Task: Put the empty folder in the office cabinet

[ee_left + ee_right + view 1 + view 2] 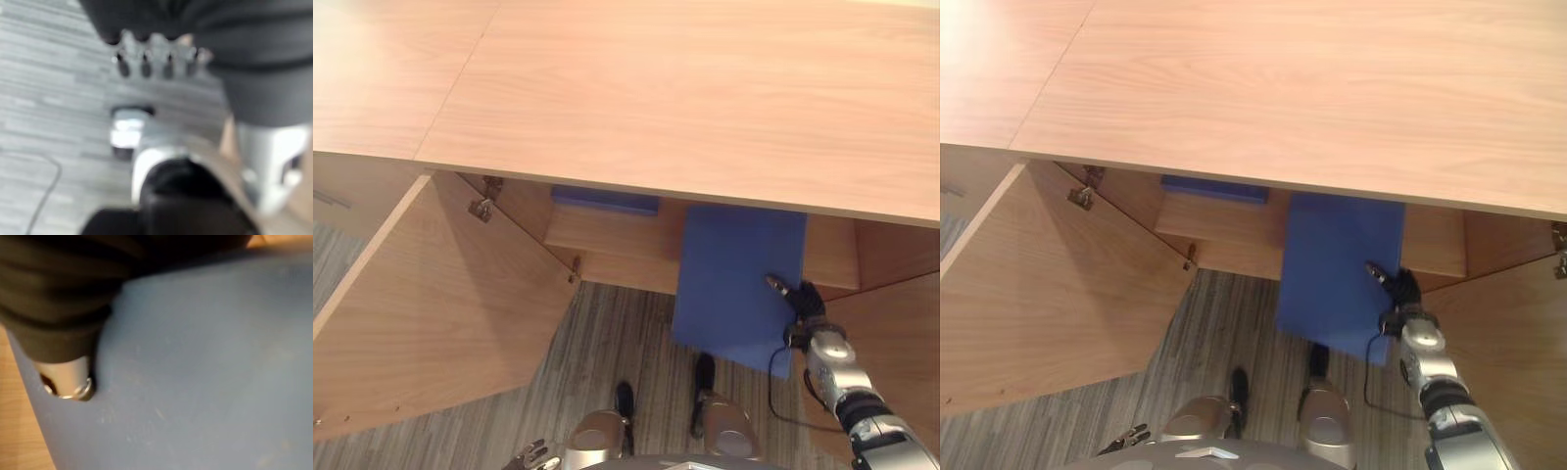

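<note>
The blue folder (734, 274) lies flat and sticks out of the open office cabinet (685, 88), its far end under the cabinet top and its near end over the floor. My right hand (803, 302) holds the folder's right edge about midway along, thumb (68, 377) pressed on its upper face and the fingers hidden beneath it. In the right wrist view the folder's (205, 372) blue surface spreads out past the thumb. My left hand (536, 455) hangs low by my side over the carpet, its fingers (156, 56) relaxed and holding nothing.
A second blue folder (605, 200) lies on the inner shelf (617, 235) to the left. The left cabinet door (440, 294) swings wide open; the right door (901, 333) stands open beside my right arm. Grey striped carpet (597, 343) covers the floor.
</note>
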Controlling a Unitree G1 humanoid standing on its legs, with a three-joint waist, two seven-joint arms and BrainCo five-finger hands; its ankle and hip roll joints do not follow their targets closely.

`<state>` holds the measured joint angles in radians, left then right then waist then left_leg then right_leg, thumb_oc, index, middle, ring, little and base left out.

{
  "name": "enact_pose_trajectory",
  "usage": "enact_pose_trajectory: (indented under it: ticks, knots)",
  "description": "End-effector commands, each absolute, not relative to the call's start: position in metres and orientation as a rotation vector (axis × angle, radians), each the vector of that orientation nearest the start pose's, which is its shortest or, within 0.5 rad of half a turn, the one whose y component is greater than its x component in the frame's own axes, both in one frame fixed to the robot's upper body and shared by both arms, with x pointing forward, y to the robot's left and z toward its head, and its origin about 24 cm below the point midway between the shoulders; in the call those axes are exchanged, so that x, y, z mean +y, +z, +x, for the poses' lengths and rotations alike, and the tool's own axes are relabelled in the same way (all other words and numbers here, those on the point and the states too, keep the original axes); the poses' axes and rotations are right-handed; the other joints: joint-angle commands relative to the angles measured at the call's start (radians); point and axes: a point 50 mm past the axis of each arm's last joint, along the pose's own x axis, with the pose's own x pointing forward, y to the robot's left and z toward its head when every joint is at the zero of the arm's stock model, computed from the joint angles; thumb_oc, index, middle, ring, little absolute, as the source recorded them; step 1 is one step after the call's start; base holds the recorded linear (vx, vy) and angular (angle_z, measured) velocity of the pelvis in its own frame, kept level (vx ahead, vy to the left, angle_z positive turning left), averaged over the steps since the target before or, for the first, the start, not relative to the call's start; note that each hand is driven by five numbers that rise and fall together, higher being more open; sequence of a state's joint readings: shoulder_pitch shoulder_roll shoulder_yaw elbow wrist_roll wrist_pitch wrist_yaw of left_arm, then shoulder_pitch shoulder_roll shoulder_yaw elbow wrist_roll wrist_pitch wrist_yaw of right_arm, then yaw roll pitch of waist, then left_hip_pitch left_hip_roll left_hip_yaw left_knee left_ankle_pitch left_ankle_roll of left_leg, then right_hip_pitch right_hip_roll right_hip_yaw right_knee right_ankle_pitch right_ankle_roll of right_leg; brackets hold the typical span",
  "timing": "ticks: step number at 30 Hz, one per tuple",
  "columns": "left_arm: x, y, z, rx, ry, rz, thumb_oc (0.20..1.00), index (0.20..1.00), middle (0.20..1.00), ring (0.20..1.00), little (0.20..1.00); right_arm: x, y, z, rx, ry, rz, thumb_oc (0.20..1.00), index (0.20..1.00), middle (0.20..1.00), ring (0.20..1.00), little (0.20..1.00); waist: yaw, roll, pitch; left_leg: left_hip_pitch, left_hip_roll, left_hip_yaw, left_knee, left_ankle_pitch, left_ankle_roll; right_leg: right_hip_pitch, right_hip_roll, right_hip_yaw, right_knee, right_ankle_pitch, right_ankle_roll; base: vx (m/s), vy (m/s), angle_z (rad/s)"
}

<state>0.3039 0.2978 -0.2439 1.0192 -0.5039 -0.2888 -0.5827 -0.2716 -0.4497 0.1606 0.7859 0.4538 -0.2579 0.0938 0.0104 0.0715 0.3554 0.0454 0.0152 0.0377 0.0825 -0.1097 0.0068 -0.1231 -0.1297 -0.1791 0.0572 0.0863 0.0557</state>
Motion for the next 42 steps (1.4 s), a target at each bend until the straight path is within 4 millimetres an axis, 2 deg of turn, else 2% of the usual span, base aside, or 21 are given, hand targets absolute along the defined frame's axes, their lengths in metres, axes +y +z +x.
enact_pose_trajectory:
  ticks: [1, 2, 9, 11, 14, 20, 23, 26, 27, 28, 31, 36, 39, 41, 42]
  knots:
    - [0.227, -0.143, 0.022, 0.988, -0.282, -0.256, 1.000, 1.000, 1.000, 1.000, 1.000, -0.262, 0.001, 0.288, 0.160, -0.139, -0.024, 0.200, 0.200, 0.200, 0.200, 0.200, 0.030, -0.039, -0.022, 0.063, -0.034, -0.030, 0.049, -0.161, 0.035, -0.151, -0.079, 0.037, -0.024, 0.086, 0.116, 0.06, -0.059, 0.18]
    - [0.226, -0.144, 0.021, 0.987, -0.281, -0.245, 1.000, 1.000, 1.000, 1.000, 1.000, -0.267, 0.008, 0.295, 0.148, -0.200, 0.000, 0.200, 0.200, 0.200, 0.200, 0.200, 0.038, -0.033, -0.009, 0.058, -0.028, -0.037, 0.042, -0.160, 0.032, -0.175, -0.084, 0.038, 0.010, 0.080, 0.113, 0.07, -0.074, 0.21]
    - [0.218, -0.146, 0.034, 0.958, -0.291, -0.270, 1.000, 1.000, 1.000, 1.000, 1.000, -0.294, 0.030, 0.315, 0.128, -0.550, 0.189, 0.200, 0.200, 0.200, 0.200, 0.200, 0.036, 0.005, 0.028, 0.031, 0.001, -0.045, 0.038, -0.156, 0.009, -0.275, -0.084, 0.032, 0.122, 0.033, 0.083, 0.05, -0.055, 0.22]
    - [0.217, -0.146, 0.037, 0.952, -0.296, -0.275, 1.000, 1.000, 1.000, 1.000, 1.000, -0.297, 0.034, 0.318, 0.120, -0.584, 0.220, 0.200, 0.200, 0.200, 0.200, 0.200, 0.037, 0.011, 0.033, 0.025, 0.003, -0.044, 0.036, -0.153, 0.005, -0.288, -0.085, 0.029, 0.132, 0.029, 0.079, 0.00, -0.006, 0.08]
    - [0.209, -0.149, 0.041, 0.941, -0.294, -0.299, 1.000, 1.000, 1.000, 1.000, 1.000, -0.313, 0.048, 0.325, 0.105, -0.719, 0.338, 0.200, 0.200, 0.200, 0.200, 0.200, 0.039, 0.039, 0.048, 0.004, 0.012, -0.041, 0.033, -0.142, -0.006, -0.333, -0.086, 0.028, 0.178, 0.005, 0.063, 0.01, 0.010, -0.10]
    - [0.202, -0.150, 0.047, 0.932, -0.307, -0.324, 1.000, 1.000, 1.000, 1.000, 1.000, -0.331, 0.073, 0.334, 0.063, -0.834, 0.480, 0.200, 0.200, 0.200, 0.200, 0.200, 0.050, 0.069, 0.064, -0.027, 0.022, -0.042, 0.029, -0.129, -0.019, -0.383, -0.089, 0.024, 0.224, -0.023, 0.044, -0.01, -0.009, 0.07]
    - [0.200, -0.151, 0.052, 0.926, -0.314, -0.322, 1.000, 1.000, 1.000, 1.000, 1.000, -0.343, 0.088, 0.336, 0.019, -0.938, 0.663, 0.200, 0.200, 0.200, 0.200, 0.200, 0.057, 0.083, 0.073, -0.049, 0.033, -0.041, 0.028, -0.124, -0.024, -0.409, -0.083, 0.022, 0.246, -0.043, 0.035, -0.02, -0.020, 0.08]
    - [0.195, -0.151, 0.059, 0.916, -0.315, -0.313, 1.000, 1.000, 1.000, 1.000, 1.000, -0.343, 0.099, 0.342, -0.012, -0.934, 0.745, 0.200, 0.200, 0.200, 0.200, 0.200, 0.062, 0.084, 0.083, -0.070, 0.034, -0.045, 0.039, -0.125, -0.022, -0.420, -0.079, 0.025, 0.256, -0.049, 0.032, -0.02, -0.031, 0.04]
    - [0.195, -0.150, 0.062, 0.912, -0.317, -0.309, 1.000, 1.000, 1.000, 1.000, 1.000, -0.340, 0.104, 0.347, -0.011, -0.918, 0.750, 0.200, 0.200, 0.200, 0.200, 0.200, 0.064, 0.085, 0.085, -0.078, 0.033, -0.049, 0.044, -0.125, -0.022, -0.424, -0.079, 0.027, 0.259, -0.052, 0.031, -0.01, -0.045, 0.07]
    - [0.193, -0.150, 0.068, 0.905, -0.316, -0.309, 1.000, 1.000, 1.000, 1.000, 1.000, -0.333, 0.118, 0.357, -0.008, -0.905, 0.797, 0.200, 0.200, 0.200, 0.200, 0.200, 0.067, 0.091, 0.096, -0.096, 0.031, -0.054, 0.062, -0.129, -0.020, -0.444, -0.078, 0.037, 0.278, -0.057, 0.028, -0.01, -0.031, 0.07]
    - [0.191, -0.149, 0.075, 0.894, -0.315, -0.311, 1.000, 1.000, 1.000, 1.000, 1.000, -0.334, 0.134, 0.361, -0.067, -0.916, 0.876, 0.200, 0.200, 0.200, 0.200, 0.200, 0.071, 0.096, 0.106, -0.122, 0.033, -0.055, 0.086, -0.132, -0.019, -0.468, -0.078, 0.048, 0.303, -0.066, 0.025, 0.00, -0.038, 0.04]
    - [0.189, -0.147, 0.083, 0.883, -0.299, -0.332, 1.000, 1.000, 1.000, 1.000, 1.000, -0.329, 0.180, 0.376, -0.127, -0.833, 0.835, 0.200, 0.200, 0.200, 0.200, 0.200, 0.085, 0.108, 0.126, -0.162, 0.040, -0.057, 0.109, -0.129, -0.025, -0.501, -0.084, 0.043, 0.343, -0.091, 0.014, 0.03, -0.039, 0.06]
    - [0.189, -0.147, 0.087, 0.874, -0.301, -0.334, 1.000, 1.000, 1.000, 1.000, 1.000, -0.332, 0.206, 0.378, -0.184, -0.812, 0.798, 0.200, 0.200, 0.200, 0.200, 0.200, 0.093, 0.117, 0.136, -0.191, 0.048, -0.061, 0.115, -0.112, -0.033, -0.525, -0.082, 0.042, 0.378, -0.112, 0.001, 0.02, -0.070, 0.04]
    - [0.189, -0.145, 0.091, 0.857, -0.301, -0.331, 1.000, 1.000, 1.000, 1.000, 1.000, -0.333, 0.232, 0.378, -0.296, -0.834, 0.849, 0.200, 0.200, 0.200, 0.200, 0.200, 0.100, 0.126, 0.148, -0.231, 0.053, -0.064, 0.124, -0.081, -0.040, -0.534, -0.081, 0.037, 0.397, -0.134, -0.013, 0.01, -0.089, 0.07]
    - [0.189, -0.145, 0.093, 0.852, -0.302, -0.331, 1.000, 1.000, 1.000, 1.000, 1.000, -0.331, 0.236, 0.379, -0.291, -0.824, 0.857, 0.200, 0.200, 0.200, 0.200, 0.200, 0.101, 0.129, 0.152, -0.243, 0.053, -0.066, 0.130, -0.073, -0.041, -0.538, -0.081, 0.037, 0.404, -0.139, -0.015, 0.00, -0.069, 0.05]
